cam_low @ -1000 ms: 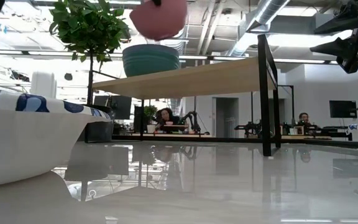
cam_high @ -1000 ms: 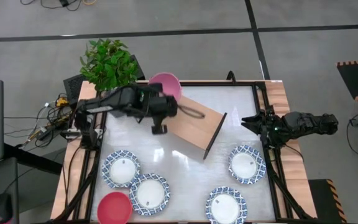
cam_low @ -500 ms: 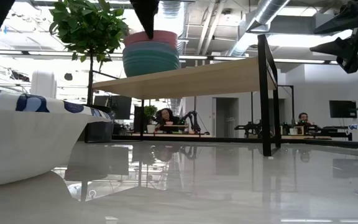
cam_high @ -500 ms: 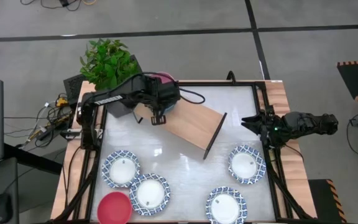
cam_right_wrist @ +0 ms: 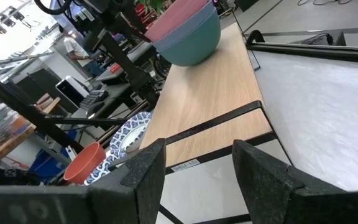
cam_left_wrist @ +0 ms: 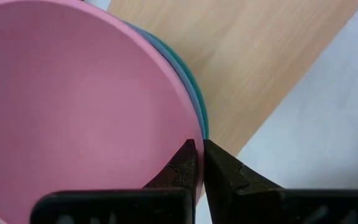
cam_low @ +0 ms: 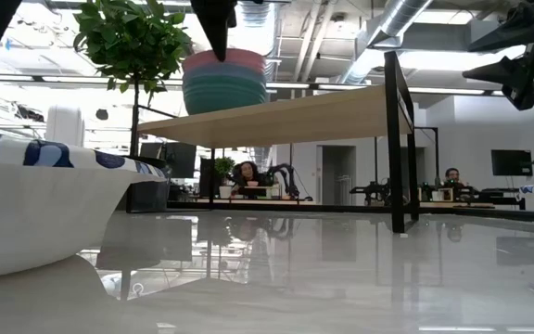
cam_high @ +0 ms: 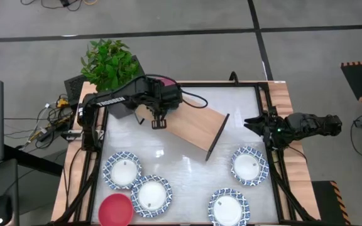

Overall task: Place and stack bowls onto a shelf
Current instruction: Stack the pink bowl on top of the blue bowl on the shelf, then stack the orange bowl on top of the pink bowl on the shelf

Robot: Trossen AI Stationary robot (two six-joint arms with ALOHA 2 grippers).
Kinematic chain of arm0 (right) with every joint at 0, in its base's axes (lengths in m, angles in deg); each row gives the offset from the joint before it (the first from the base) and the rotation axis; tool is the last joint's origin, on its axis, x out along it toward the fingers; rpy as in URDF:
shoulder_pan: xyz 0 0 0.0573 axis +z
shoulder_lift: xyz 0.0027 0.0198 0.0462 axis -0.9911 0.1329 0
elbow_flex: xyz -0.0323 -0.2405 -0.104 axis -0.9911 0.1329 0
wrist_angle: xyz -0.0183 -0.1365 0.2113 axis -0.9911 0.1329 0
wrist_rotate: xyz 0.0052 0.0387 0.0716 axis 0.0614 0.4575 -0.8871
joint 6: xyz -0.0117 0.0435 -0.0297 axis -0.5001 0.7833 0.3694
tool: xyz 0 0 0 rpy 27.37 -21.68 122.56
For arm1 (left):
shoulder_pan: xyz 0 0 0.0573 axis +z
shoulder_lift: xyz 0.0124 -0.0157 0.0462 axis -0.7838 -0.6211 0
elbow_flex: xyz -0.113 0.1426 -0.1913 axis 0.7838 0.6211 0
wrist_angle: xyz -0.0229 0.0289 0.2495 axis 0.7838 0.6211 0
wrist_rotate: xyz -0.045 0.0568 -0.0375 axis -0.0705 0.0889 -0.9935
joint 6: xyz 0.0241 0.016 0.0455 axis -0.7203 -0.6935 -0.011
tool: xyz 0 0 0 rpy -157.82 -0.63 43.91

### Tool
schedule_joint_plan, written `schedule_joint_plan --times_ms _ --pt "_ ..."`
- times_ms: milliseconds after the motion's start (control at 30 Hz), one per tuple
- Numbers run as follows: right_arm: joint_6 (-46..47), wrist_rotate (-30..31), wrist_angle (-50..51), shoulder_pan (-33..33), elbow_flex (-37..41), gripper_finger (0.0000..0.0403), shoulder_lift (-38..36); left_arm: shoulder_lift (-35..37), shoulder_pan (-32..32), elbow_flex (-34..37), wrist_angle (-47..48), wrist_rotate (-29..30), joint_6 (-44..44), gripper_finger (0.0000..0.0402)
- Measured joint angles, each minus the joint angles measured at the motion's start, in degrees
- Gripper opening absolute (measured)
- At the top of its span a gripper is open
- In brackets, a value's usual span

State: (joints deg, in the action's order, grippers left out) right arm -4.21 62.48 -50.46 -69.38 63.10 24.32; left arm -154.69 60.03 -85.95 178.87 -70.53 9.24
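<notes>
A pink bowl (cam_left_wrist: pixel 73 112) sits nested on a blue bowl and a green bowl (cam_right_wrist: pixel 194 37), a stack (cam_low: pixel 225 79) standing on the far-left end of the light wooden shelf (cam_high: pixel 197 129). My left gripper (cam_left_wrist: pixel 197 155) is at the pink bowl's rim, shut on it, and shows in the high view over the shelf (cam_high: pixel 159 119). My right gripper (cam_right_wrist: pixel 201 180) is open and waits at the table's right edge (cam_high: pixel 256 122), well away from the bowls. Several white bowls with blue patterned rims (cam_high: pixel 122 169) and a red bowl (cam_high: pixel 115 209) rest on the tabletop. My left gripper pinches the pink bowl's rim (cam_left_wrist: pixel 194 127) between its two fingers, one fingertip (cam_left_wrist: pixel 185 158) inside the bowl and one outside. It comes from above, pointing down (cam_low: pixel 216 23). The bowl sits upright, nested in the blue and green bowls on the shelf.
A potted plant (cam_high: pixel 110 64) stands on the table's far-left corner, close to the stack. The shelf lies slantwise across the table's middle, with a dark end support (cam_high: pixel 217 137). White patterned bowls sit at near left (cam_high: pixel 151 194) and near right (cam_high: pixel 250 165).
My left gripper has moved toward the table's far edge and down, carrying the pink bowl. The bowl hung above the stack a second ago and now sits nested in the blue and green bowls on the shelf. In the last half second almost nothing has moved.
</notes>
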Motion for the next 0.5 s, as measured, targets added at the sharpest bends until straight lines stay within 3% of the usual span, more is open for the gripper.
schedule_joint_plan --times_ms 500 --pt "0.02 0.0 -0.02 0.0 0.0 0.0212 0.0 0.0 -0.2 -0.02 -0.02 0.48 -2.99 0.0118"
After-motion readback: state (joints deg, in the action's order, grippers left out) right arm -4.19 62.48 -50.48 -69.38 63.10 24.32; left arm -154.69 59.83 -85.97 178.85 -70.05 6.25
